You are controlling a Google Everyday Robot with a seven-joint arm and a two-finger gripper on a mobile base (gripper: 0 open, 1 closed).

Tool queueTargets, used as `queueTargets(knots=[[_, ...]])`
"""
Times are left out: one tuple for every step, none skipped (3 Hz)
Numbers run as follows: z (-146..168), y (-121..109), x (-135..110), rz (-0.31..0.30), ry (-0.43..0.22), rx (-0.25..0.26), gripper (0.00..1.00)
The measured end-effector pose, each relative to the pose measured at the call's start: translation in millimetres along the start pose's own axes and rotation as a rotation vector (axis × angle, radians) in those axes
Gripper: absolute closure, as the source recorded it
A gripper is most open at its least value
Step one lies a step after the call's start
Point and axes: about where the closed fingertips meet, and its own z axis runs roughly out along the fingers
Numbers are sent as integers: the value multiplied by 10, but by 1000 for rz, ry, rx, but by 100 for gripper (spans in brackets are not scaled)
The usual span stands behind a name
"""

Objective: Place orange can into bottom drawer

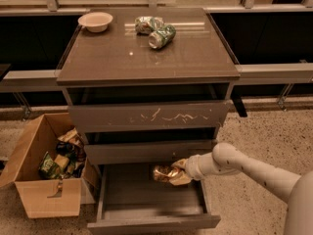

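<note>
The orange can, creased and gold-brown, is held in my gripper inside the open bottom drawer, near its back right part, low over the grey floor. I cannot tell whether the can touches the floor. My white arm reaches in from the right. The fingers are closed around the can.
The drawer front with white scratch marks and the middle front sit above. On the cabinet top lie a green can, a green-and-white can and a bowl. A cardboard box of wrappers stands at the left.
</note>
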Motion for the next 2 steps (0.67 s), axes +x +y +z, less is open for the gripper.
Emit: queueTargets(knots=[[169,13,519,5,12,-13,100],[353,11,1044,52,33,-32,100]])
